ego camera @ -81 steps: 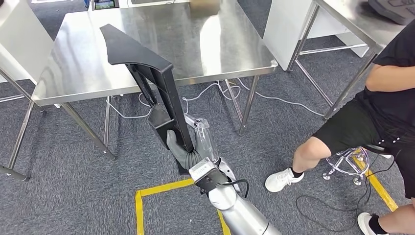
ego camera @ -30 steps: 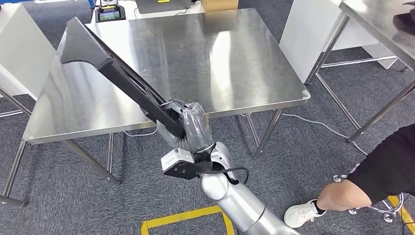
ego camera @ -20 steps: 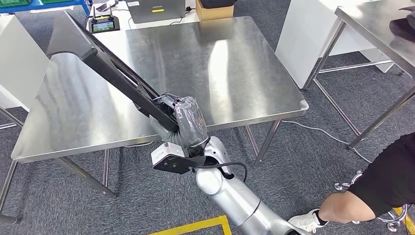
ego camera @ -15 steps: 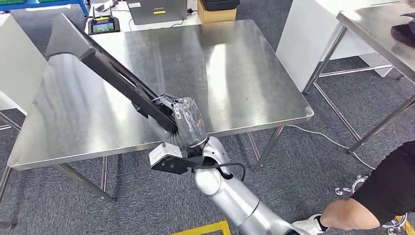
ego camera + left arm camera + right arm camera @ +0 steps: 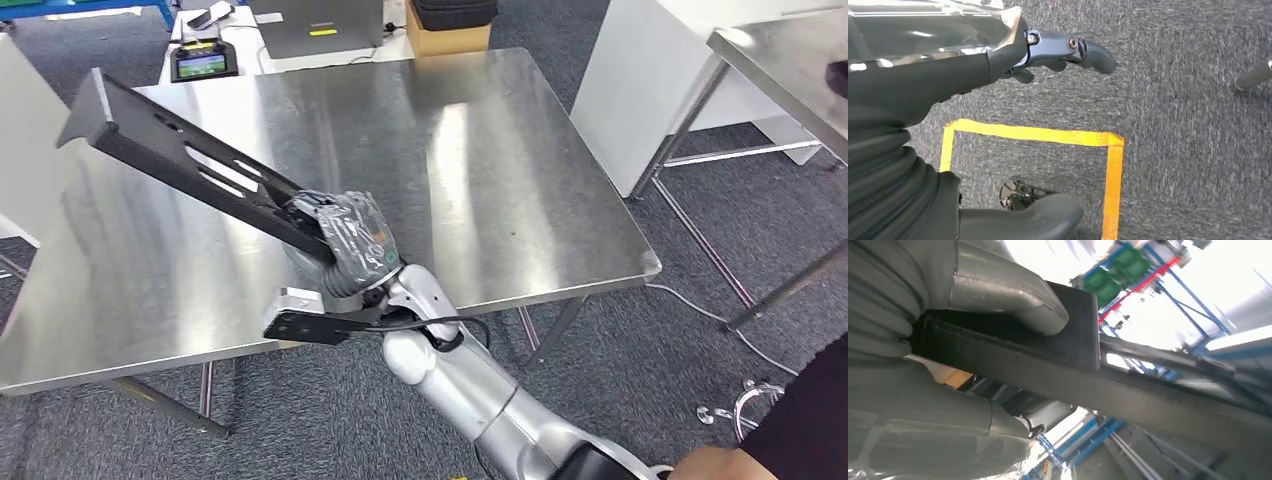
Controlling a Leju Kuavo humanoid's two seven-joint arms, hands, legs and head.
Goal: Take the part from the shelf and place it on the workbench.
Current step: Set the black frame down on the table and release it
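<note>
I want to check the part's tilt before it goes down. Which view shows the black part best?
The head view: most of the black part, slanted above the workbench, held by the right hand. The right wrist view gives a close partial look.

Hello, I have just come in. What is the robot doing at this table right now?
The robot is bringing a long black part to the steel workbench. Its right robot hand grips the part at one end, and the rest of the part reaches out at a slant above the tabletop; I cannot tell whether the far end touches the surface. The left robot hand hangs over the carpet beside yellow floor tape and holds nothing.
</note>
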